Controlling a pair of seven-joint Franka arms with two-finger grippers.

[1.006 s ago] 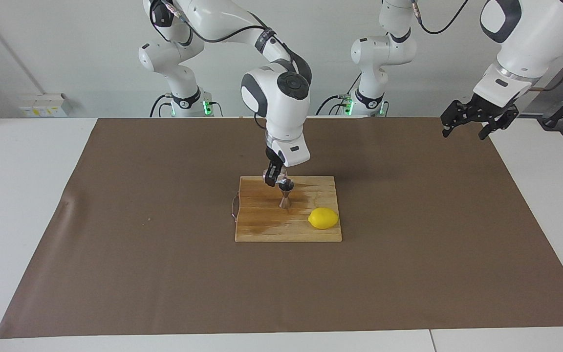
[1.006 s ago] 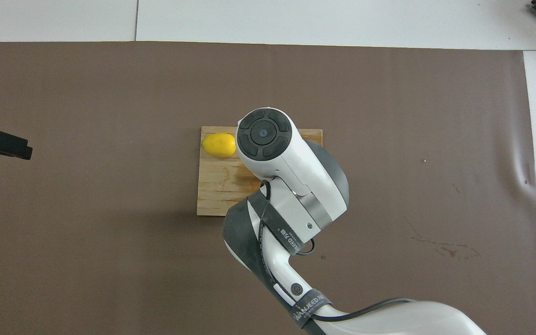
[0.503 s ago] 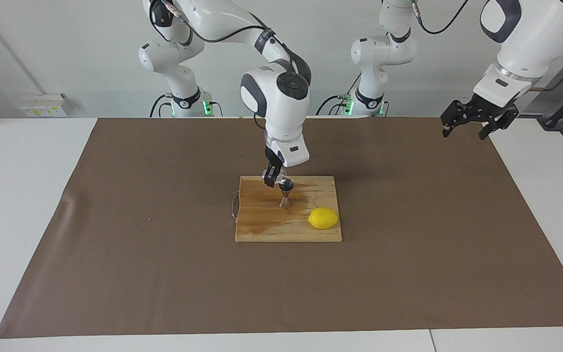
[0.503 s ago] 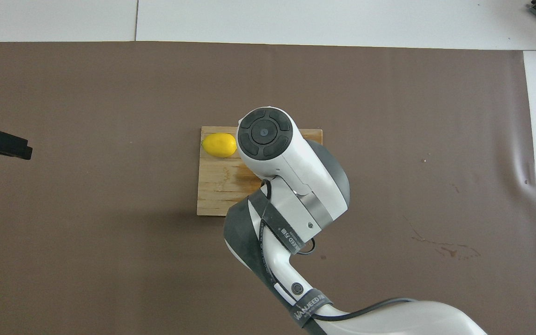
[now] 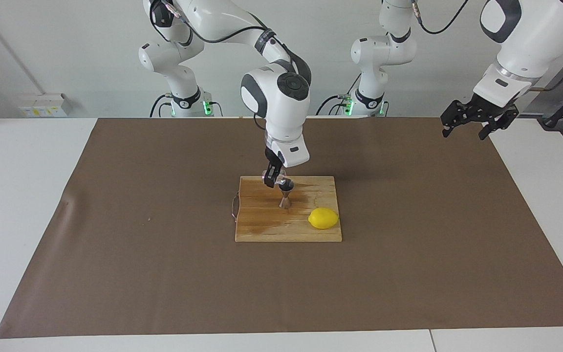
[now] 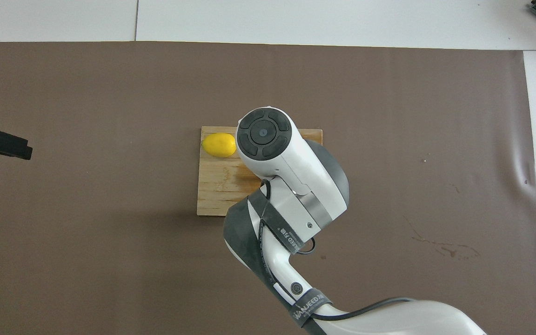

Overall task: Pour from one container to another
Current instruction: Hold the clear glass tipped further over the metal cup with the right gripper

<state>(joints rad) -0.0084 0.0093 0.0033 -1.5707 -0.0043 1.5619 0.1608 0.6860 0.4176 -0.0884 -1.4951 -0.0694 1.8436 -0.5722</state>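
Note:
A small steel jigger [image 5: 285, 196] stands upright on the wooden cutting board [image 5: 267, 230]. My right gripper [image 5: 275, 179] hangs just above the jigger's mouth, shut on a tiny clear glass cup [image 5: 283, 174] that is tipped toward the jigger. In the overhead view the right arm [image 6: 277, 158] hides the cup, the jigger and the gripper. My left gripper [image 5: 477, 121] waits open and holding nothing, raised over the mat's edge at the left arm's end of the table; its tip [image 6: 3, 143] shows in the overhead view.
A yellow lemon [image 5: 323, 218] [image 6: 219, 144] lies on the board's corner, farther from the robots than the jigger and toward the left arm's end. A brown mat [image 5: 140, 244] covers the table. A dark wet stain marks the board near the jigger.
The right arm's wrist has barely moved. The gripper and cup stay over the jigger. The left arm has not moved.

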